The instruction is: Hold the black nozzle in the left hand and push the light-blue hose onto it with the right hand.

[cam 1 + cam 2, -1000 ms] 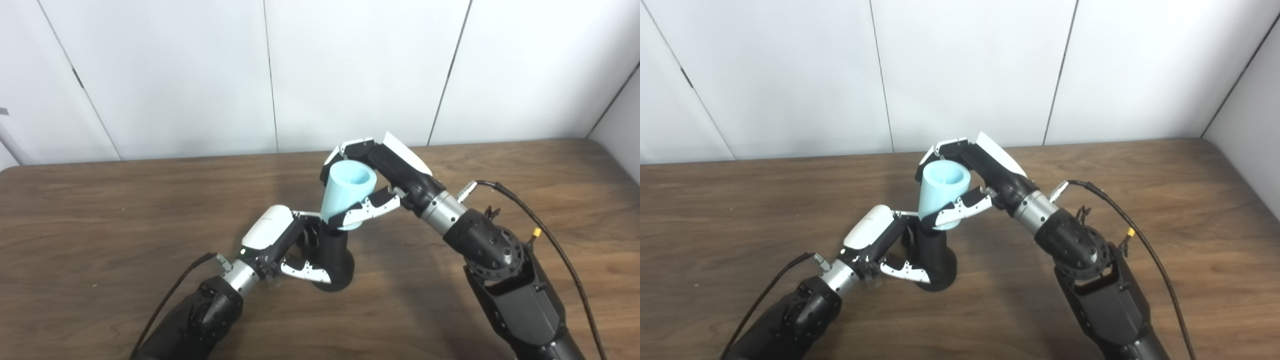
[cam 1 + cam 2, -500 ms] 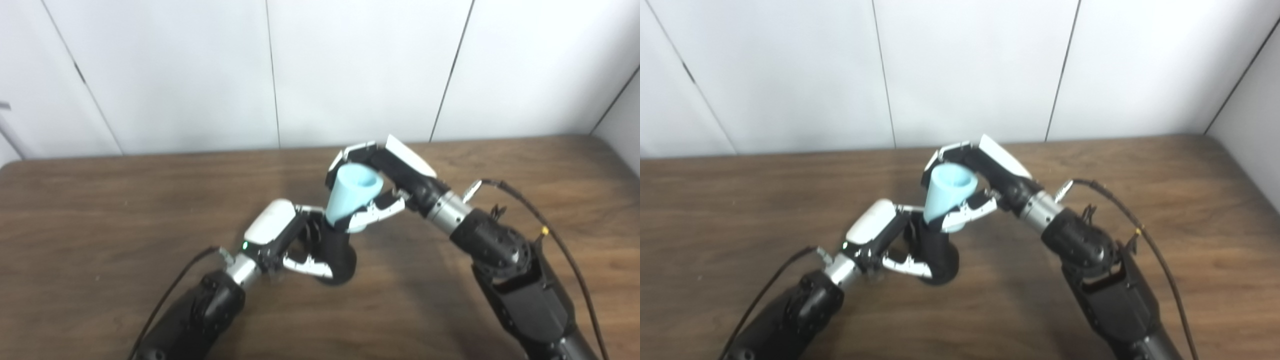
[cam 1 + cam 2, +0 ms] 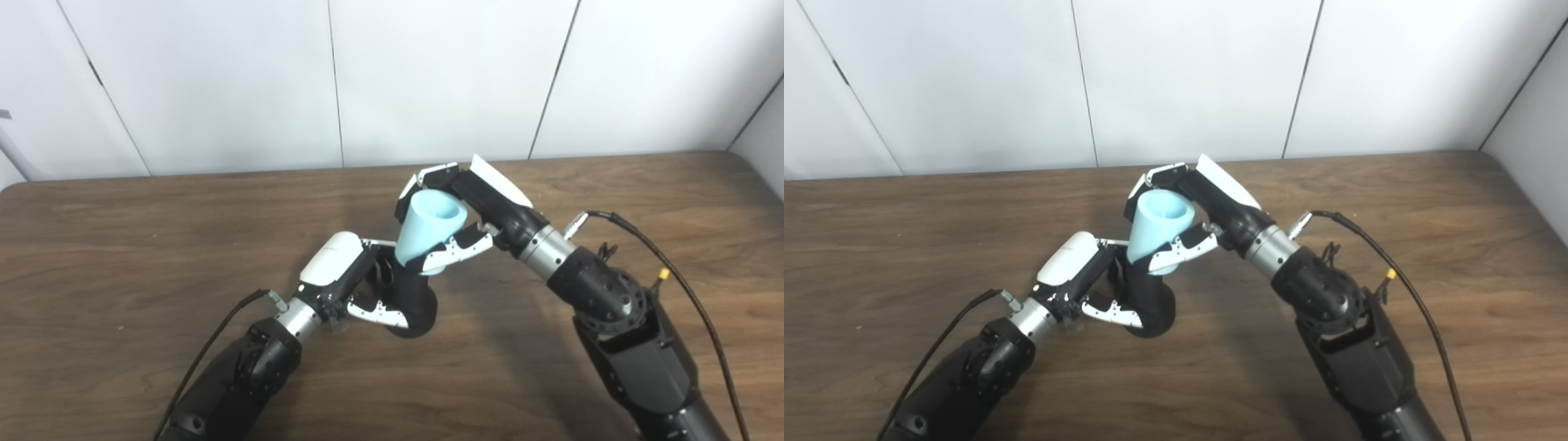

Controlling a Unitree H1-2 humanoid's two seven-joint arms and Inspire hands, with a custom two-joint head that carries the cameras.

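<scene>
The hose (image 3: 427,228) is a short, pale-blue tapered sleeve, wide mouth up, its narrow end sitting on top of the nozzle (image 3: 411,301). It looks like soft rubber or foam, light enough to need no effort to carry, and likely to squash or kink if squeezed hard near the open mouth. I'd say the best hold is low on its body, close to the joint, where a push runs straight down into the nozzle; that is roughly where the right hand (image 3: 467,211) has it, fingers (image 3: 429,179) curled round the far side and thumb (image 3: 456,250) across the near side, closed on the sleeve.

The nozzle under it is a stubby black piece, rigid and probably slick plastic, flaring to a round foot that seems to rest on the table (image 3: 122,245). The left hand (image 3: 352,282) is clamped on the nozzle's lower part from the left side, one white-tipped finger (image 3: 376,314) wrapping its front. That low grip should brace it against the downward push, though a smooth body could twist in the hand.

How far the hose has slid over the nozzle's tip I cannot tell; the right thumb hides the seam.
</scene>
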